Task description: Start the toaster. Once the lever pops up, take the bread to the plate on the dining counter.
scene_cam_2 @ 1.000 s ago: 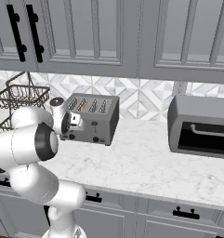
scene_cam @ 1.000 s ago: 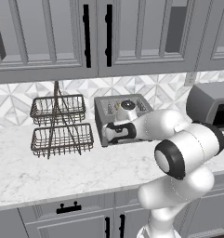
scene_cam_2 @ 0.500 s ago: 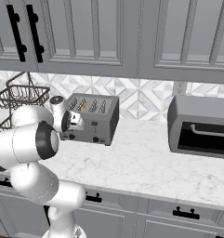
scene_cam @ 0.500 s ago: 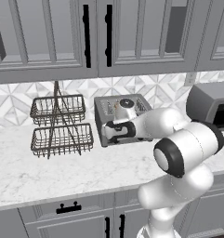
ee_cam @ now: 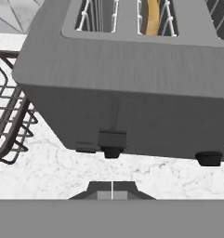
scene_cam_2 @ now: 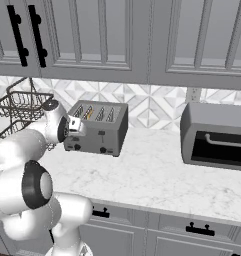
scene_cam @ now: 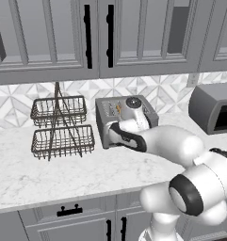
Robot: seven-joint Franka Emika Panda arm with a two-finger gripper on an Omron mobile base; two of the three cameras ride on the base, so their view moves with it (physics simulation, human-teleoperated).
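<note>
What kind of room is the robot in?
It looks like a kitchen. A grey four-slot toaster sits on a white marble counter, with grey cabinets above and a wire basket rack beside it.

The toaster [scene_cam_2: 96,128] stands mid-worktop [scene_cam_2: 157,175] against the backsplash. At its 9 o'clock, the wire basket rack [scene_cam: 60,127] sits close, leaving only a narrow gap there. At 3 o'clock a wide bare stretch runs to the dark-windowed appliance [scene_cam_2: 217,135]. Toward 6 o'clock the front strip is bare. Wall cabinets [scene_cam: 91,37] overhang, limiting room above.
</note>
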